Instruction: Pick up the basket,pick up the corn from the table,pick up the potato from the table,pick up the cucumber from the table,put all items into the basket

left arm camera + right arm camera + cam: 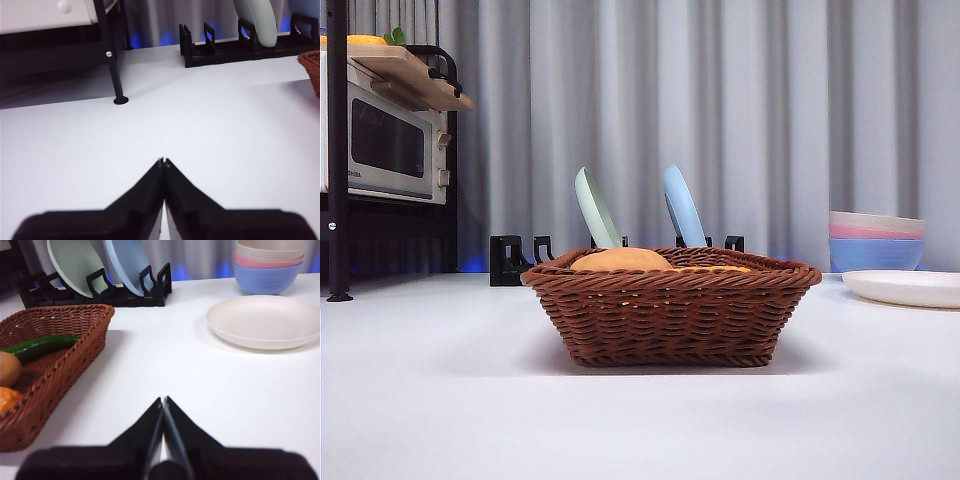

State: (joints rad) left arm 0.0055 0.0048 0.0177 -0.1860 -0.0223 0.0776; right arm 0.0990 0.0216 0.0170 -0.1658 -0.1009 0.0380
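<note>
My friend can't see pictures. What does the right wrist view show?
A brown wicker basket on a white table holds a green cucumber, a tan potato and an orange corn. The right gripper, jaws shut, points at bare table beside it, with a white plate and stacked bowls beyond.

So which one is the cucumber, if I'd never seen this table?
Find the brown woven basket in the middle of the white table. Inside it lies the cucumber, a long, glossy, dark green vegetable. Its neighbours there are a rounded tan potato and an orange corn; it alone is green and slender.
</note>
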